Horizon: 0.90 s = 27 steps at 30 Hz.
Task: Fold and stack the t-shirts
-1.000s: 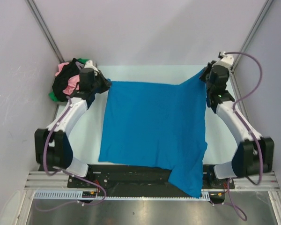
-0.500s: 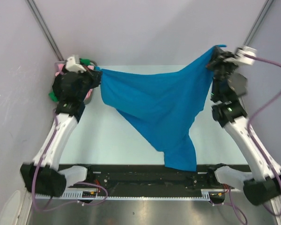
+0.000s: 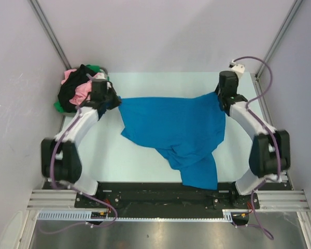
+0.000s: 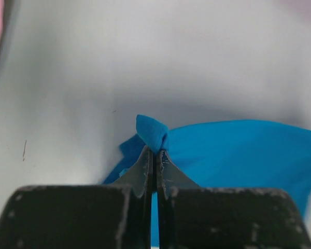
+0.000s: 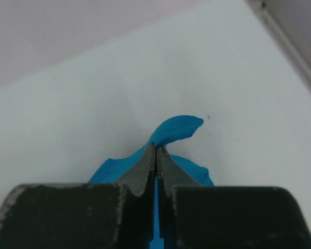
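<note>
Far left: a heap of pink, black and green t-shirts (image 3: 72,91) lies just beside the left hand (image 3: 115,99), closed tight on one corner of the blue t-shirt (image 3: 176,124). The shirt spans the table (image 3: 103,150), its far edge stretched between both hands (likely to spread it for folding), its near part rumpled. Right: the right hand (image 3: 218,96) pinches the opposite corner; the heap crowds the left arm.

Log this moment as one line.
left gripper: shut on blue t-shirt | right gripper: shut on blue t-shirt | state: rumpled, not folded
</note>
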Each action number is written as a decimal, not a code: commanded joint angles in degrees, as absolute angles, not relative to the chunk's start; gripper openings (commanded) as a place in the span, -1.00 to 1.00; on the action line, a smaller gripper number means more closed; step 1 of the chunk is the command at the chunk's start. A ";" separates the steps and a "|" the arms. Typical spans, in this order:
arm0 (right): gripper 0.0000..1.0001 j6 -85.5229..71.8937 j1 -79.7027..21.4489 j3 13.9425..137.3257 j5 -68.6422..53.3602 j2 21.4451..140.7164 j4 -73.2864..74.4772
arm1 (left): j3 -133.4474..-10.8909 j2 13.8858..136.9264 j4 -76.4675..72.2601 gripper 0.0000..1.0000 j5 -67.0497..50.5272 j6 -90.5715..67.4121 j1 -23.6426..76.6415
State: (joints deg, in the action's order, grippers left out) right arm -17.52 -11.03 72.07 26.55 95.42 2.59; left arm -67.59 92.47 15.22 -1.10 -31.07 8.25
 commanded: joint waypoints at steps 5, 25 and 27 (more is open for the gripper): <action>-1.00 -0.21 -26.25 75.76 35.68 58.83 -7.73 | -71.01 54.53 11.42 -1.00 -4.22 -30.33 8.17; -1.00 -3.69 -25.93 82.09 14.51 38.22 -6.68 | -73.30 33.30 0.26 -1.00 -14.24 -30.06 8.17; -1.00 -2.99 -25.49 83.14 15.11 41.20 -7.55 | -73.65 34.80 -2.02 -1.00 -14.41 -30.06 8.17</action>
